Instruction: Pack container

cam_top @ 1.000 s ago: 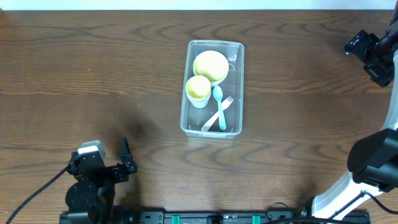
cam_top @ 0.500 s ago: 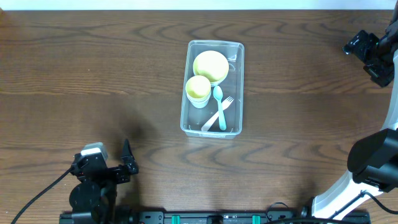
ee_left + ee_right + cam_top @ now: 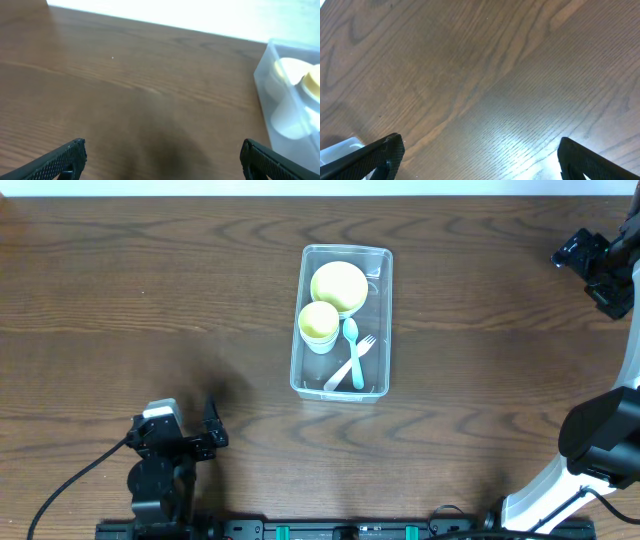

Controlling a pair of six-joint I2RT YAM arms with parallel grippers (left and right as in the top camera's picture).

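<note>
The clear plastic container (image 3: 380,260) stands at the table's middle. Inside it are a yellow-green bowl (image 3: 338,285), a yellow-green cup (image 3: 319,324), a teal spoon (image 3: 352,345) and a white fork (image 3: 352,364). My left gripper (image 3: 208,420) is open and empty at the front left, well away from the container. In the left wrist view its fingertips (image 3: 162,157) frame bare wood, with the container (image 3: 265,80) at the right edge. My right gripper (image 3: 585,265) is open and empty at the far right edge, above bare table (image 3: 480,155).
The dark wood table (image 3: 150,300) surrounds the container. A white strip runs along the far edge (image 3: 200,188). The right arm's base (image 3: 600,450) stands at the front right. A black rail (image 3: 350,530) lies along the front edge.
My left arm has shifted a little to the right and down. The right arm and the container's contents have not moved.
</note>
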